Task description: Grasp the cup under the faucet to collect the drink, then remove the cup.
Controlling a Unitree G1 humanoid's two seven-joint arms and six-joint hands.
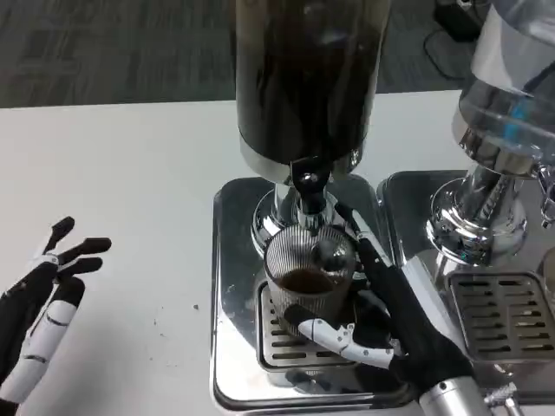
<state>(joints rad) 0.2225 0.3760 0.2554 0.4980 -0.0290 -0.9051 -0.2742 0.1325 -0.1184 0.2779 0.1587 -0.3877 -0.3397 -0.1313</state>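
Cup (309, 282), a clear ribbed glass one, stood upright right under the faucet (307, 186) of the dark drink dispenser (303, 78). We saw it resting on the slotted drip grate (282, 342), inside the shiny steel base tray (238, 286). Its long axis ran vertical, mouth pointing up at the faucet, and we judged that was on purpose so the stream would drop straight in. Some dark liquid already sat low in the cup, so we judged filling was underway or only just started; whether any stream was running we couldn't tell.

Right hand (381, 325) was open around the cup from the side nearer the robot and to the cup's right. One white finger crossed in front of the cup's lower wall, black fingers ran up its right side. We took that as a hand about to grip the cup, to hold it steady under the faucet and pull it away once full. A low side grip would also keep the mouth clear of fingers.

Left hand (48, 299) was well off to the left of the dispenser, over the white table (130, 191), fingers spread, holding nothing. We read it as waiting.

A second dispenser (507, 113) with clear contents stood just right of the dark one, with its own drip grate (503, 308); not part of the job. Removing the cup would need a level pull toward the robot, since tilting risks a spill.
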